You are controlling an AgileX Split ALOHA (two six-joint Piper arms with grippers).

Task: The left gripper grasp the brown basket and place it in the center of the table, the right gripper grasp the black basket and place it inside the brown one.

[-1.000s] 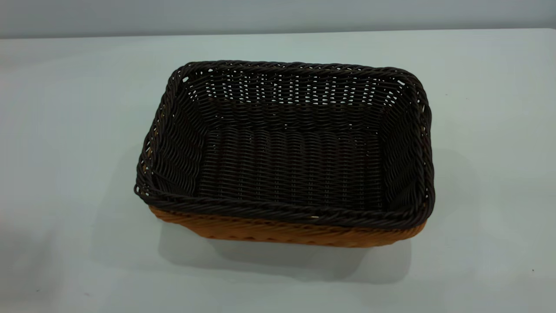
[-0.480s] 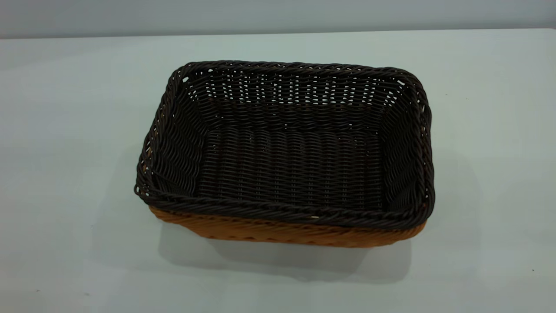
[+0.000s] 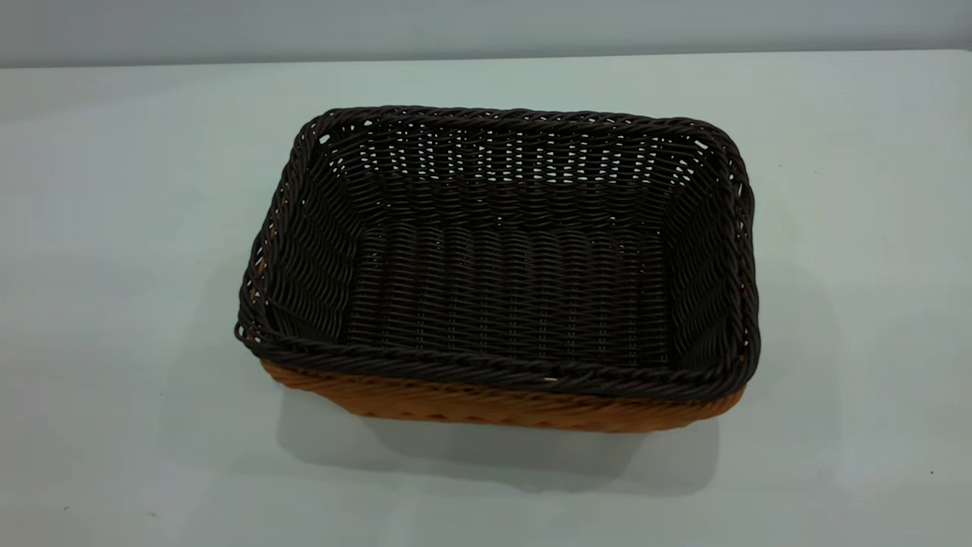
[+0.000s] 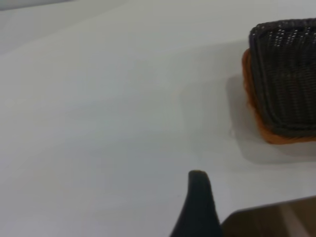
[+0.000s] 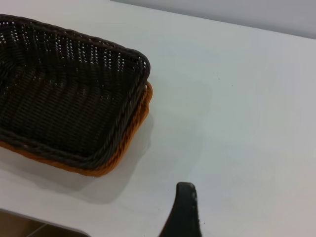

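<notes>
Pale grey bench (image 3: pixel 114 228) carries the black basket (image 3: pixel 501 281), nested inside the brown basket (image 3: pixel 501 406) and unmoved over the last second. Our left pincer (image 4: pixel 197 207) and right pincer (image 5: pixel 183 212) hover well apart from the baskets; we cannot tell their jaws. We judge the task finished.

The black basket (image 3: pixel 505 251) sits nested inside the brown basket (image 3: pixel 501 404), whose wall shows below the black rim on the near side. The pair stands upright near the middle of the table (image 3: pixel 114 228), bare surface all around.
</notes>
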